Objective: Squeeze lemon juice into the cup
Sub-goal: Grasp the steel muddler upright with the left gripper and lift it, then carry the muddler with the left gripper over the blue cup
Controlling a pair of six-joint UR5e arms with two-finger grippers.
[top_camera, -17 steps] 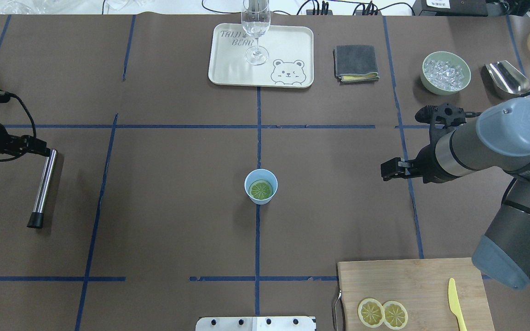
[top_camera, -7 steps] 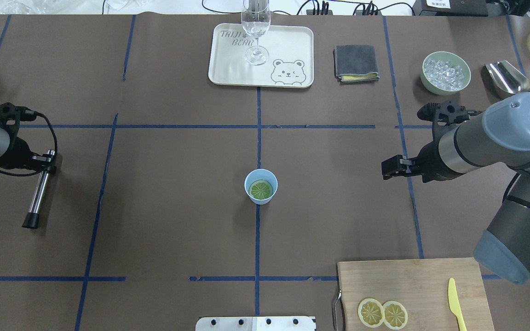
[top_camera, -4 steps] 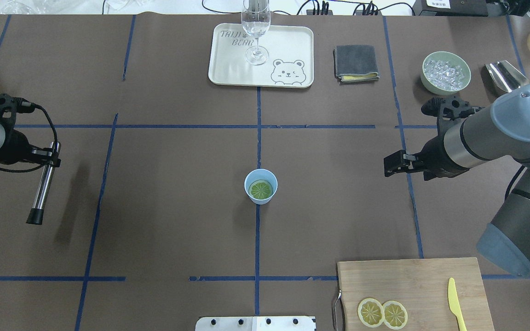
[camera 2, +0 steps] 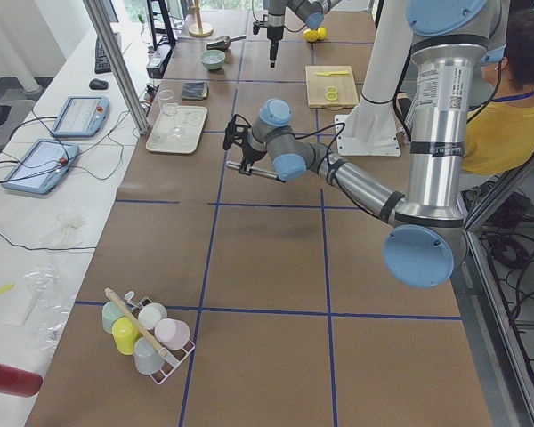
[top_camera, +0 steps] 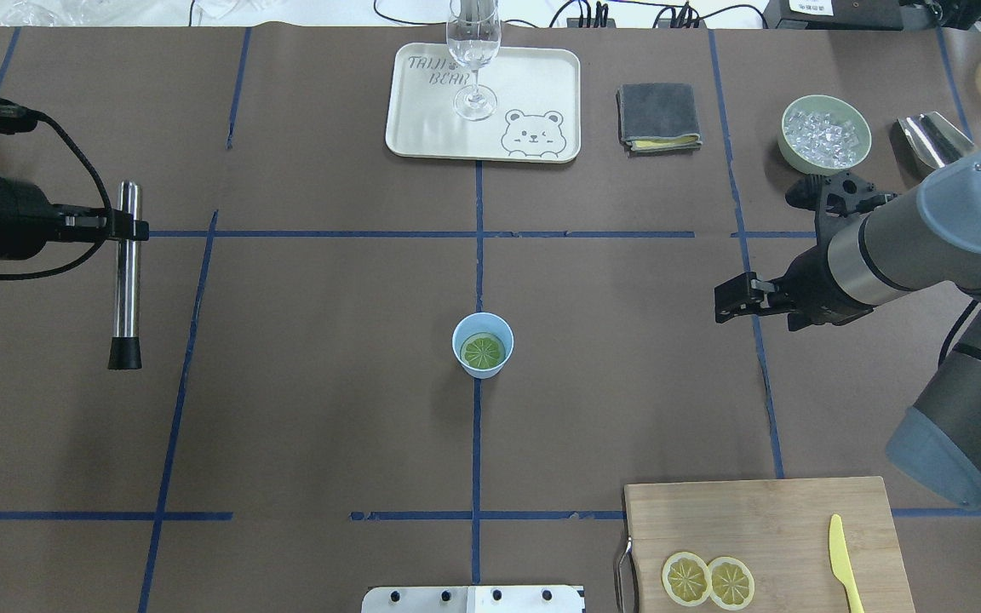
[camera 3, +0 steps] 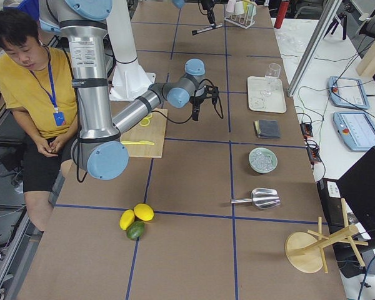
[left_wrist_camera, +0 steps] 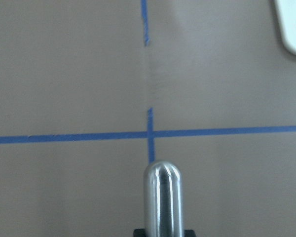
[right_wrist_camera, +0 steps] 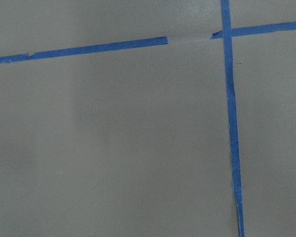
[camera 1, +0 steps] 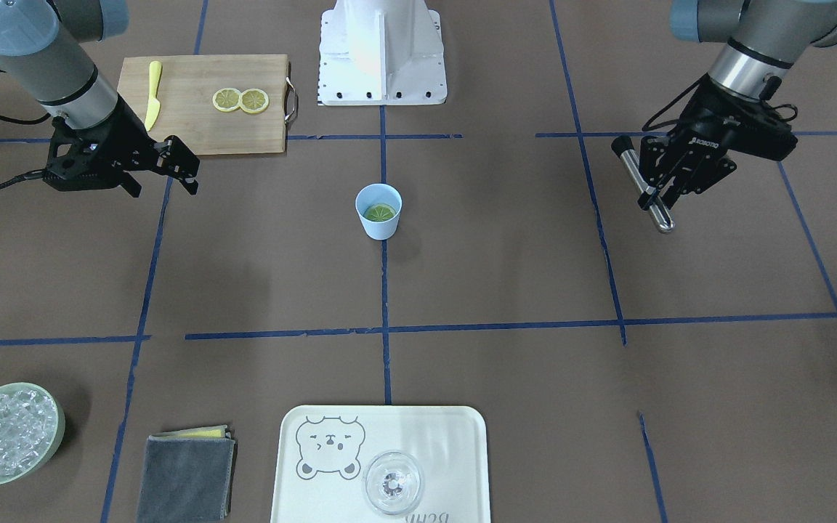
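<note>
The pale blue cup (top_camera: 483, 332) stands at the middle of the table, also in the front view (camera 1: 378, 224). One lemon slice (top_camera: 484, 351) lies flat inside it (camera 1: 380, 212). Two more lemon slices (top_camera: 686, 579) (top_camera: 731, 582) lie on the wooden cutting board (top_camera: 763, 519). My left gripper (top_camera: 126, 230) is shut on a metal rod with a black tip (top_camera: 125, 289), held above the table far left of the cup; the rod's round end shows at the bottom of the left wrist view (left_wrist_camera: 162, 197). My right gripper (camera 1: 160, 174) is open and empty, well right of the cup.
A yellow knife (top_camera: 840, 562) lies on the board. At the far side are a cream tray (top_camera: 533, 85) with a wine glass (top_camera: 473, 51), a grey cloth (top_camera: 658, 117), a green bowl of ice (top_camera: 825, 134) and a metal scoop (top_camera: 937, 143).
My left gripper has carried the rod toward the table's far side and turned it straighter. My right arm has shifted slightly; its gripper stays open. Cup and slices have not moved.
</note>
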